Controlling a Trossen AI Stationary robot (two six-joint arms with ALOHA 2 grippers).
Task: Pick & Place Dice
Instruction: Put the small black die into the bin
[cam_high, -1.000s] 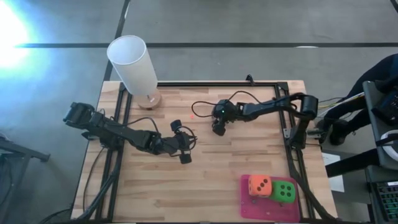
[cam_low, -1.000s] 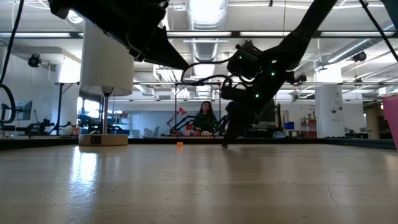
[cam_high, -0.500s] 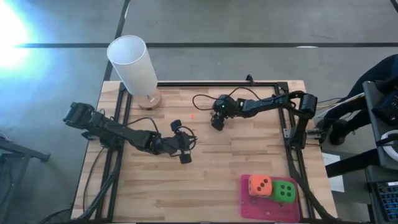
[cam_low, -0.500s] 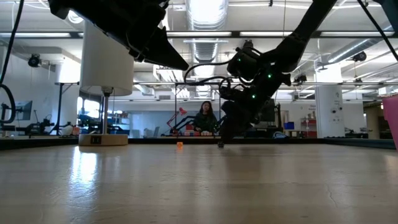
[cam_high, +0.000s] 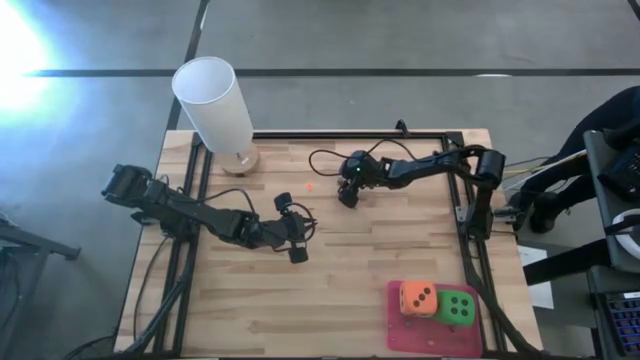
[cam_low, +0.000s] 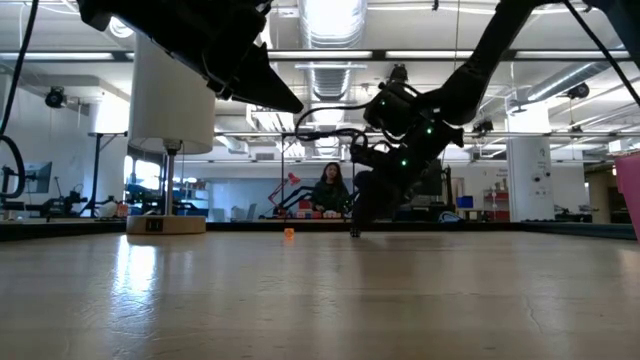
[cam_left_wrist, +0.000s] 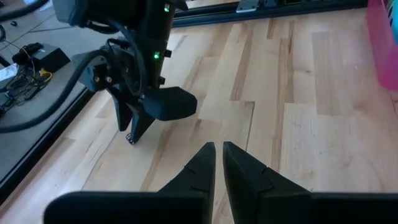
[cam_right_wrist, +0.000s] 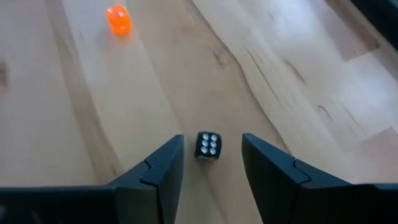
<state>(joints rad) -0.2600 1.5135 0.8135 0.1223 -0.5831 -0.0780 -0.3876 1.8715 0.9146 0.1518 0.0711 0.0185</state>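
Observation:
A tiny black die with white pips (cam_right_wrist: 208, 145) lies on the wood. My right gripper (cam_right_wrist: 212, 138) is open, one finger on either side of it with a gap at each, low over the table's far middle (cam_high: 346, 201). A tiny orange die (cam_right_wrist: 118, 18) sits just left of it (cam_high: 309, 187). On the pink mat (cam_high: 400, 328) rest a large orange die (cam_high: 418, 298) and a bright green one (cam_high: 458, 307). The teal die and the second green one are out of view. My left gripper (cam_high: 298, 255) is shut and waits mid-table (cam_left_wrist: 217, 148).
A tall white cylinder (cam_high: 213, 100) on a round wooden base stands at the far left corner. A black frame rail (cam_high: 470, 250) runs along the table's sides. Bare wood lies between the grippers and the mat. A person (cam_low: 328, 190) sits far behind the table.
My right gripper has moved a little toward the far edge and slightly left, nearer the tiny orange die, staying low over the table. The left arm and the dice on the mat have kept still.

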